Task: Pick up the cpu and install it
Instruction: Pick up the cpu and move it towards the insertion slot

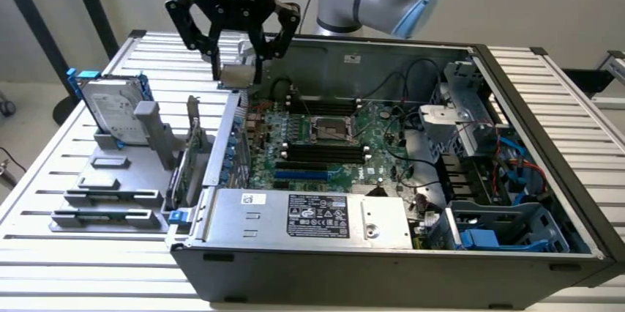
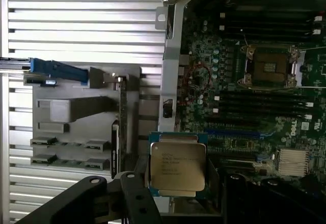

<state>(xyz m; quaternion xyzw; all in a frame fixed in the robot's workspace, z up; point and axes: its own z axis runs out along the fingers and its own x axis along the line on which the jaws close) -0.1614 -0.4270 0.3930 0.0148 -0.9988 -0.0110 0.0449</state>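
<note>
Slatted grey tabletop (image 1: 58, 261) carries an open case (image 1: 391, 272), which takes up most of it towards the exterior view's right edge. A grey rack (image 1: 107, 206) sits beside the case near the exterior view's left edge. A hard drive (image 1: 110, 110) with blue brackets stands upright in the rack.

The gripper (image 1: 237, 70) hangs in the air above the case's wall on the exterior view's left, close to that wall's corner farthest from the camera. Its fingers (image 2: 135, 193) are pinched on the cpu (image 1: 237, 76), gripping two opposite edges. In the wrist view the cpu (image 2: 177, 167) lies flat between them, its silvery top with print facing the camera. It is lifted clear of both rack and case and touches nothing but the fingers.

Inside the case the board's socket (image 1: 329, 130) lies open, well apart from the cpu, with empty black memory slots just beside it. A power supply (image 1: 312, 215) fills the case's near-left corner in the exterior view.
</note>
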